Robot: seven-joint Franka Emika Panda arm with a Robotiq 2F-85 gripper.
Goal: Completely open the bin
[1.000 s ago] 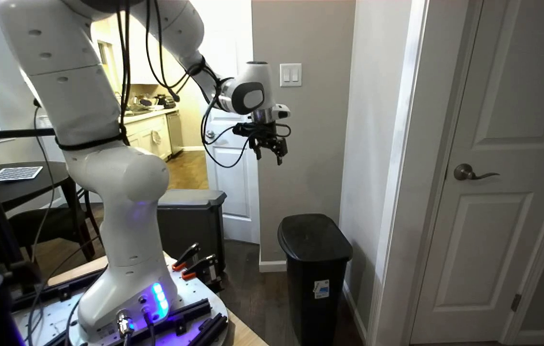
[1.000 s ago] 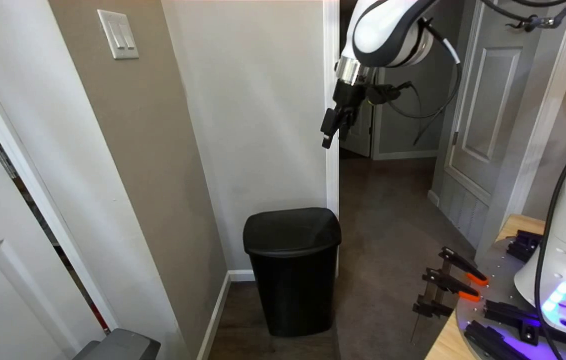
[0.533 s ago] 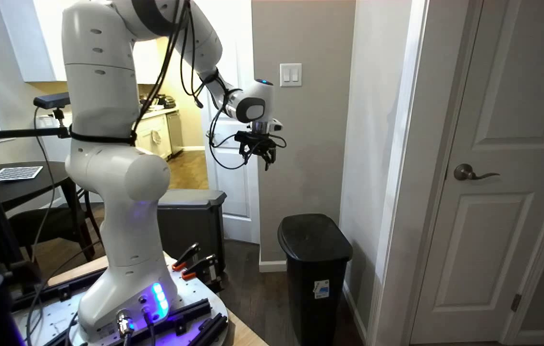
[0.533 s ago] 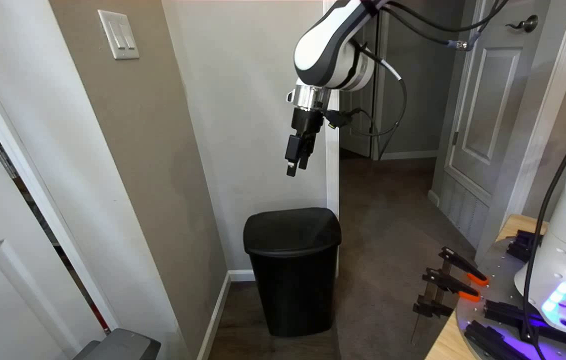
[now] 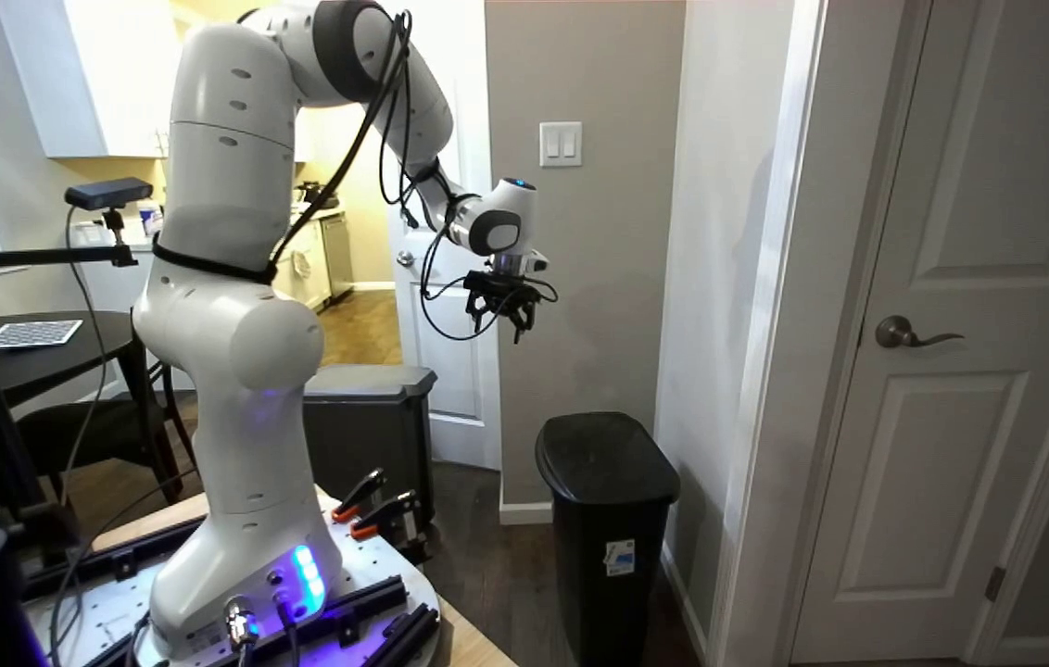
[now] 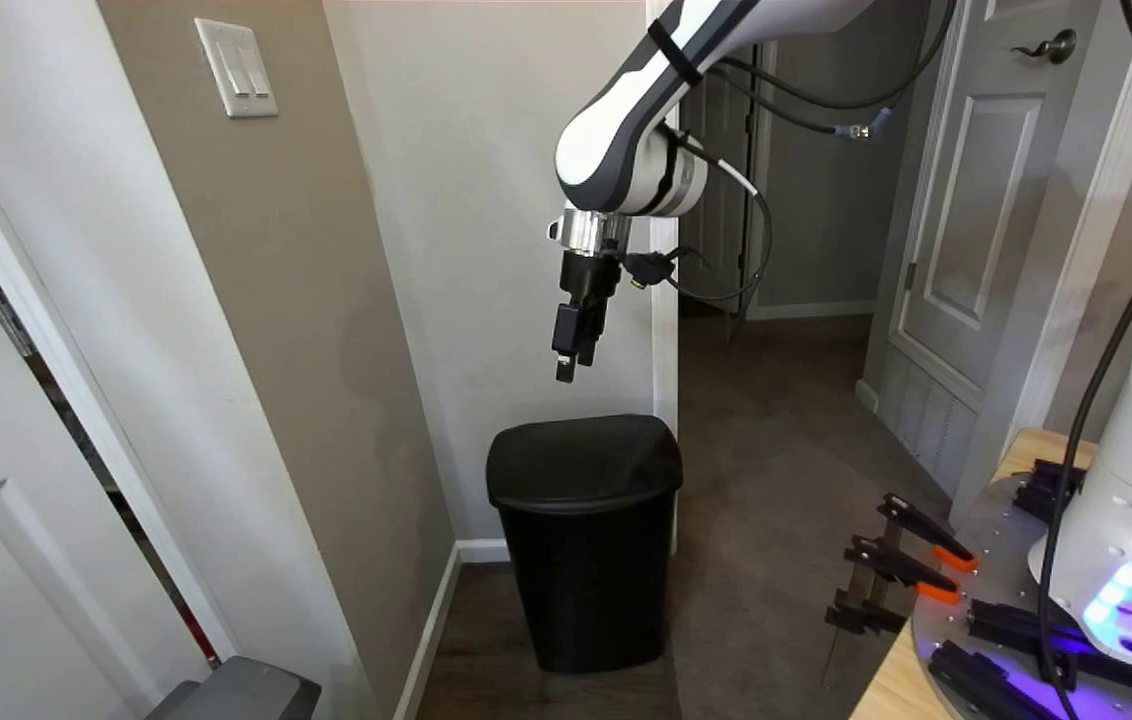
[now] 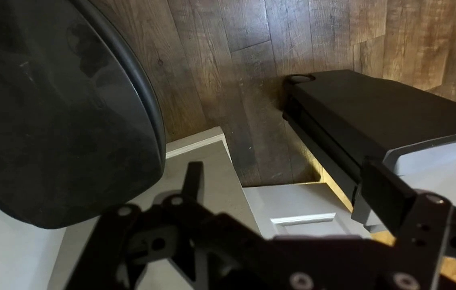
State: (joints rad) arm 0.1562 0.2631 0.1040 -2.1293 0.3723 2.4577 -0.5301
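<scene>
Presumably to catch the lid [image 6: 581, 462] by its overhanging rim [image 7: 143, 88], the gripper [image 7: 282, 166] hangs pointing down, fingers [image 7: 193, 177] spread with nothing between them. Below and to one side of it stands the slim black trash bin [image 6: 586, 590], closed, so the opening seems not yet begun. Smooth, smudged, round-cornered plastic may offer little grip. Off the gripper's opposite side, also lower, sits a boxy gray-topped container [image 5: 372, 435].
</scene>
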